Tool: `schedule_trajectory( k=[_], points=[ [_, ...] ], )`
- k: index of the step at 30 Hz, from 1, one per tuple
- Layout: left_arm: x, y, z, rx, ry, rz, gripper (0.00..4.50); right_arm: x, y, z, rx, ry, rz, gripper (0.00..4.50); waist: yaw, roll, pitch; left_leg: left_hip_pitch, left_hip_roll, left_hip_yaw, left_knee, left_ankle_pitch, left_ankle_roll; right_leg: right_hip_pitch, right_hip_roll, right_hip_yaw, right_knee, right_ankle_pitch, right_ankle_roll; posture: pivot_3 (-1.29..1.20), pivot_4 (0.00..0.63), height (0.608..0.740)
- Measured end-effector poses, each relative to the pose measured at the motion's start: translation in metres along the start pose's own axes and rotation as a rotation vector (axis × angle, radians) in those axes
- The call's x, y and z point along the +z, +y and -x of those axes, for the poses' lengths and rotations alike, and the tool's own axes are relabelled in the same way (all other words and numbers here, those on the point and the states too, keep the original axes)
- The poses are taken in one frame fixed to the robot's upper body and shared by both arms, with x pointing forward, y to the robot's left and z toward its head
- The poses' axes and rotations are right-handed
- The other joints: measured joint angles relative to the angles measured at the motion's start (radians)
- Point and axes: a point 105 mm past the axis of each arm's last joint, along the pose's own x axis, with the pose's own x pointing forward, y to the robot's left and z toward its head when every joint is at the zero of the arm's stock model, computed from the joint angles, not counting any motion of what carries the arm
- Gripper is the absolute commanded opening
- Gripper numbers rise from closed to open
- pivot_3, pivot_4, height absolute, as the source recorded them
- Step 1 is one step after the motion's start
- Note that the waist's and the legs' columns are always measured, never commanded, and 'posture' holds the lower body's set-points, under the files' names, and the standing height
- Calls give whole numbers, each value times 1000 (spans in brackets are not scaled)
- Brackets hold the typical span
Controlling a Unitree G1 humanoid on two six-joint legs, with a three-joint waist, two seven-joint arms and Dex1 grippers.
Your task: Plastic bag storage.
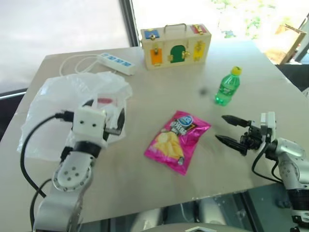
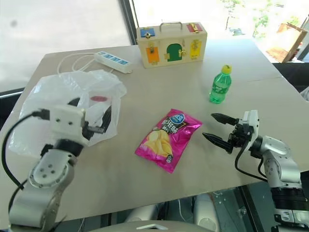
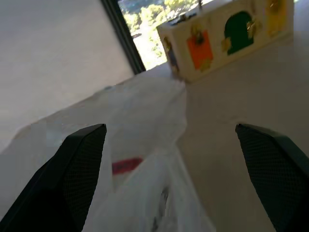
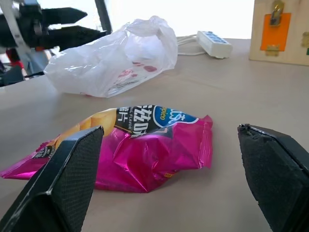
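Right now your plastic bag (image 2: 63, 108) lies crumpled on the left part of the table (image 2: 159, 188), a translucent white heap with a small red print showing through the film. Your left gripper (image 1: 104, 121) hangs over the bag's near side, and the left wrist view shows its two black fingers (image 3: 79, 166) spread wide with the bag film lying between them, nothing pinched. Whether the fingertips touch the film, you cannot tell from these views.

Your right gripper (image 2: 217, 129) sits at the right side of the table, jaws wide and empty, fingers pointing toward the pink chips packet (image 2: 169, 139). That packet lies flat near the table's middle, just beside the gripper's tips but apart from them, and well apart from the bag.

Farther back you have a green soda bottle (image 2: 219, 85) standing upright to the right, a wooden latch box (image 2: 171, 44) with coloured doors at the far edge, and a white power strip (image 2: 113, 61) with its cord just beyond the bag.
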Motion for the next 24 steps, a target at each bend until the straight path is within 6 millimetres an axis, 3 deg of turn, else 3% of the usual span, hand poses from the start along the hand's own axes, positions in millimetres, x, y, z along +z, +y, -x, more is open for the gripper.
schedule_trajectory(
  k=[2, 6, 12, 24],
  points=[
    [-19, -3, 2, 16, 74, -30, 4458, 3, -1, -3, 11, -2, 11, 4500, 10, 1, 0, -1, 0, 0, -1, 0, 0, 0, 0, -1, -1, 0, 0, 0, 150, 740],
    [-37, -4, -10, 42, 118, -78, 4458, 3, -3, -4, 13, 1, 13, 4500, 24, 0, 0, -2, 0, -1, -1, 0, 0, 0, -1, -2, -3, 0, 0, 0, 150, 740],
    [-32, 7, -41, 49, 52, -188, 4458, 3, -4, -4, 5, 3, 13, 4500, 18, 1, 0, -2, 0, -1, -4, 0, 0, -1, -2, -2, -5, 0, 0, 0, 150, 740],
    [-23, -2, -68, -242, -2, -238, 4458, 0, -3, -1, -20, 8, 8, 4500, -3, 1, 0, -3, 0, -2, -6, 0, 0, -1, -3, -4, -8, 0, 0, 0, 150, 740]
  ],
)
